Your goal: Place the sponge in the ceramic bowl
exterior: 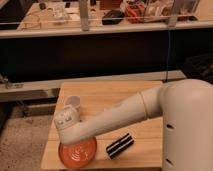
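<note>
The ceramic bowl, a shallow orange-red dish with pale swirls at its centre, sits at the table's front left corner. My white arm reaches across the table from the right. Its wrist and gripper hang just over the bowl's far left rim. The wrist housing covers the gripper's tip. The sponge is hidden from view.
A small pale cup stands just behind the wrist, near the table's left edge. A black-and-white striped block lies to the right of the bowl, under the forearm. The wooden table ends close to the bowl on the left and front. A dark counter runs behind it.
</note>
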`<state>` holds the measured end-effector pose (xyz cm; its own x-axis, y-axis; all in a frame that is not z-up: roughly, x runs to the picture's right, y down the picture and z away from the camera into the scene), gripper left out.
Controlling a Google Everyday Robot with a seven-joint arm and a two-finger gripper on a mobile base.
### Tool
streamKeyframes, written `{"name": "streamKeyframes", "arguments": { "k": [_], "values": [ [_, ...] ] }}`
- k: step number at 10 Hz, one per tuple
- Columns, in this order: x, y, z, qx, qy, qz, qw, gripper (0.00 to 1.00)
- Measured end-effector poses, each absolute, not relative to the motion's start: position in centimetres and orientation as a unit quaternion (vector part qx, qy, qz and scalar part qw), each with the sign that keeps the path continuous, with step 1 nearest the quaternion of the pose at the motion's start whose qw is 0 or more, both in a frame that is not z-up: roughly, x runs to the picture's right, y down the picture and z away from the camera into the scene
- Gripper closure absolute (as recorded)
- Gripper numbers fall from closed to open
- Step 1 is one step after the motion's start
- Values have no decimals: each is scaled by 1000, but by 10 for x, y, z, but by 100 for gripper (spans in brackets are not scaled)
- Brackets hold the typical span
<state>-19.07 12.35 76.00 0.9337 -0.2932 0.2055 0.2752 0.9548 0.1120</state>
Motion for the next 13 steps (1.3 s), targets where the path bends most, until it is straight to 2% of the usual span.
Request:
{"name": "streamKeyframes", "arguments": {
  "k": [3,4,6,9,11,13],
  "values": [
    [-198,117,755,-46,-183,-189,963,23],
    [-203,117,754,-61,-221,-200,953,20],
    [-208,117,754,-86,-257,-239,932,20],
    [-209,121,772,-132,-251,-356,891,20],
    [-208,121,780,-131,-238,-443,855,20],
    [-201,121,787,-100,-239,-542,799,20]
  ]
}}
